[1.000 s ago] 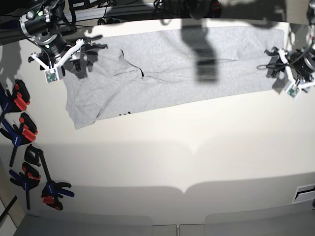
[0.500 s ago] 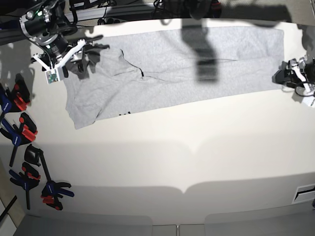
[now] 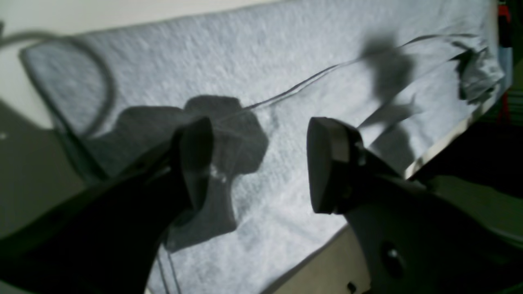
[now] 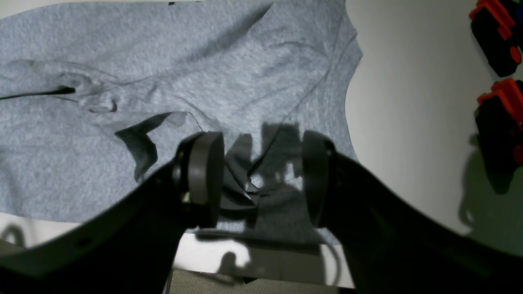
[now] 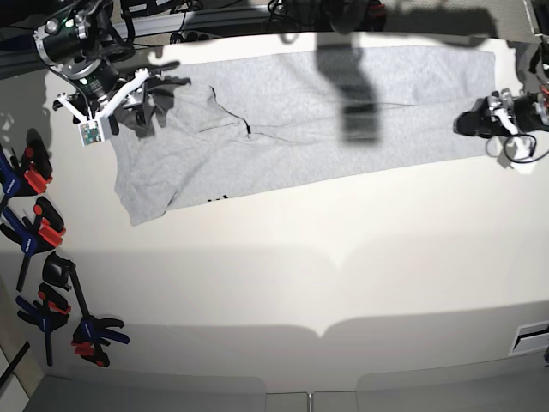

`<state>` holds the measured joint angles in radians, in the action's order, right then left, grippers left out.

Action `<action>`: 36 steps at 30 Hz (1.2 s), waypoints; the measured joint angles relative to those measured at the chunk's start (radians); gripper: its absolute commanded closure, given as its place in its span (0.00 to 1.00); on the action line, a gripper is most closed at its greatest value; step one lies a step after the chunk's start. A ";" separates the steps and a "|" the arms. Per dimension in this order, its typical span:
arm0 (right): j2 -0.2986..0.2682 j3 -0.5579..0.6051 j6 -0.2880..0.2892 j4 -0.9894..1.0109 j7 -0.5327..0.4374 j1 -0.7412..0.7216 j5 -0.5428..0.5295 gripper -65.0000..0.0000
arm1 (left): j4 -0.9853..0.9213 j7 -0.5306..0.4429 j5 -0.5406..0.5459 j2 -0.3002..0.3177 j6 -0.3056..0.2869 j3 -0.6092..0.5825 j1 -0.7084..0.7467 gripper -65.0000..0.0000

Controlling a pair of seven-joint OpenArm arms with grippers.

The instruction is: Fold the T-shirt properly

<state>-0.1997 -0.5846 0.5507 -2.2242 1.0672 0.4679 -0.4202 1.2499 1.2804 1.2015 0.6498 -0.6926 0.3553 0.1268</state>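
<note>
light: bright overhead, hard dark shadows across T-shirt (image 5: 326, 103) and table (image 5: 343, 257) | wrist views: dimmer, near fingers (image 3: 327, 163) blurred | base view: edges bowed, fisheye

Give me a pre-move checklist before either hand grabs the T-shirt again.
1. Left hand open with nothing between its fingers: ok.
2. Right hand open with nothing between its fingers: ok.
3. T-shirt spread as a long strip across the table: ok.
4. Cloth flat at the right hand's end: not ok, folds and a bunched flap lie there in the right wrist view.
5. Left hand lined up with the shirt's end edge: ok in the base view.
6. Clamps clear of the shirt: ok.
</note>
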 measured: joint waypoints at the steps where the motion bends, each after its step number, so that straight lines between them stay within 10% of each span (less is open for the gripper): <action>1: 0.000 0.000 0.000 0.000 0.000 0.000 0.000 0.55 | 0.000 0.000 -0.013 -0.001 0.000 0.000 0.000 0.47; 17: 0.000 0.000 0.000 0.000 0.000 0.000 0.000 0.55 | 0.027 -0.076 0.017 0.047 0.000 0.000 0.000 0.56; 27: 0.000 0.000 0.000 0.000 0.000 0.000 0.000 0.55 | 0.027 -0.155 -0.219 -0.009 0.000 0.000 0.002 0.57; 36: 0.000 0.000 0.000 0.000 0.000 0.000 0.000 0.55 | 0.027 0.037 -0.045 -0.005 0.000 0.000 0.003 0.91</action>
<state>-0.1997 -0.5846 0.5507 -2.2238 1.0668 0.4679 -0.4202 1.2774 1.3174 1.1568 0.6453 -0.6922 0.3557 0.1295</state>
